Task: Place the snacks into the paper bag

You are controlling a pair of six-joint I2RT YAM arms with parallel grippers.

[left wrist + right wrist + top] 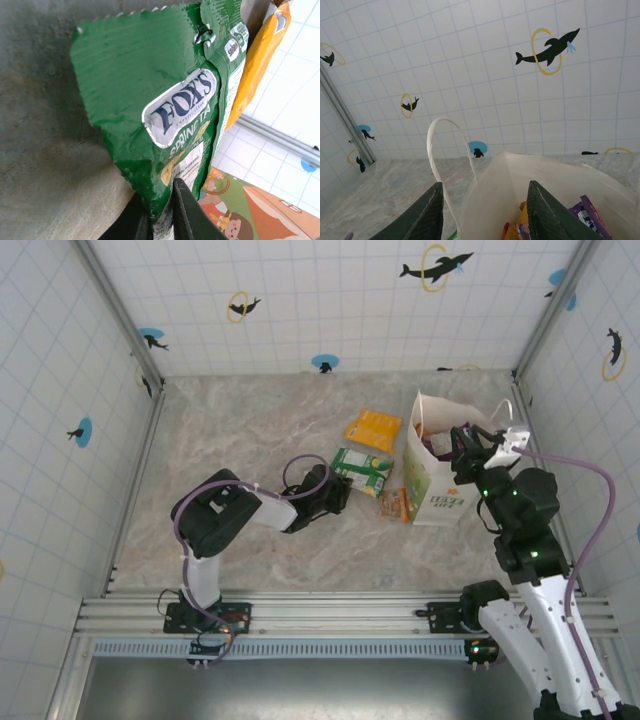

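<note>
This is a robotics lab test cell. A grey marble-patterned tabletop (250,440) is boxed in on three sides by white grid-printed wall panels (330,330) dotted with black dolphin-and-yellow-ring decals (436,265). The panels are held in bare aluminium corner posts (118,310). Along the near edge runs a slotted aluminium rail (330,615) with two black-and-white robot arms bolted to it, left (215,515) and right (525,540). Both trail looped purple cables (606,480).

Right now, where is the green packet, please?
Mid-table in the top view, the green packet is in the left gripper, left of the bag and nearer than the orange packet.
</note>
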